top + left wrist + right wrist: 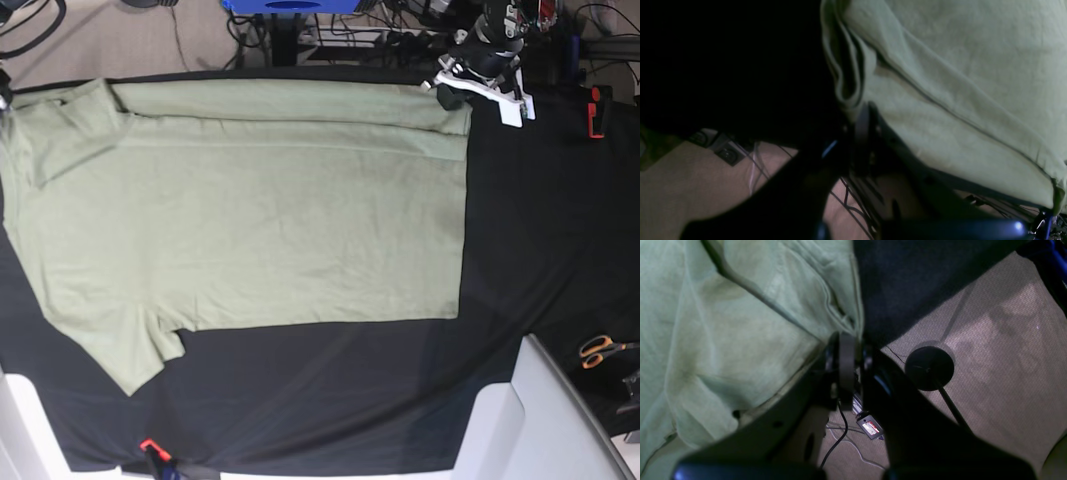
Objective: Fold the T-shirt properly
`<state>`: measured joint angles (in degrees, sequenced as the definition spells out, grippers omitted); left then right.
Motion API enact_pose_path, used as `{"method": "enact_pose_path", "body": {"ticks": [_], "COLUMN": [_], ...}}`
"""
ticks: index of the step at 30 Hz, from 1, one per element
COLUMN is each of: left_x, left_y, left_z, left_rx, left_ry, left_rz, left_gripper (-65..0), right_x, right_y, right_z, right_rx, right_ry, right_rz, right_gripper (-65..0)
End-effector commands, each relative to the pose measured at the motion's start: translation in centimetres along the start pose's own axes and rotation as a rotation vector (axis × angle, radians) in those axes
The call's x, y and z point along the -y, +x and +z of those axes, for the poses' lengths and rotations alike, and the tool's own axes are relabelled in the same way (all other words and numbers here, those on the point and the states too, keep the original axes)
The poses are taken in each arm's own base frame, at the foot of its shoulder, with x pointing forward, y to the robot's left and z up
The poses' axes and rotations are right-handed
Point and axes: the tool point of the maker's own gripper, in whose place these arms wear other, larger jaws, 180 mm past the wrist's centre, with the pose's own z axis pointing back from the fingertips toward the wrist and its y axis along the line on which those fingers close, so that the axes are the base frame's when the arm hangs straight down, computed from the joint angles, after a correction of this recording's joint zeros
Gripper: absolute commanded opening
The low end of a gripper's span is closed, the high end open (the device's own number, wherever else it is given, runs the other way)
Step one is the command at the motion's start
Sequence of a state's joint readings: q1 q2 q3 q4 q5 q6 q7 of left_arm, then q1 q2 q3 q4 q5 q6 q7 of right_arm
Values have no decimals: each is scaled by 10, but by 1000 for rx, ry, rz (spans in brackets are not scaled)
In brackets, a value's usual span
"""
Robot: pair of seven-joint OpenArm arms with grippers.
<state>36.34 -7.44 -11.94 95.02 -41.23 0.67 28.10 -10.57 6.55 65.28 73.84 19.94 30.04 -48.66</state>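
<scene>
One T-shirt (250, 210) lies spread on the black table cloth (520, 230), far edge folded over. Two grippers, left (863, 115) and right (848, 340), each pinch that folded far edge.

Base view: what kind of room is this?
Probably a robot lab or workshop: a black table cloth holding a T-shirt, tangled cables on carpet, and scissors nearby.

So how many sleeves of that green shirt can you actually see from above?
1 plainly: a sleeve sticking out at the shirt's lower left. The other seems folded in under the top edge near the upper left, so it is mostly hidden.
</scene>
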Motion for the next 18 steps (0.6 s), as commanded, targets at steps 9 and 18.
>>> {"method": "enact_pose_path", "body": {"ticks": [9,18], "left_x": [-1,-17], "left_y": [6,16], "left_z": [4,11], "left_rx": [24,50], "left_ry": [-2,37], "left_rz": [-6,-2], "left_gripper": [-467,0], "right_x": [2,24], "right_y": [9,17], "right_z": [5,18], "right_rx": [35,80], "right_ry": [-4,-48], "right_rz": [5,-40], "right_gripper": [-527,-327]}}
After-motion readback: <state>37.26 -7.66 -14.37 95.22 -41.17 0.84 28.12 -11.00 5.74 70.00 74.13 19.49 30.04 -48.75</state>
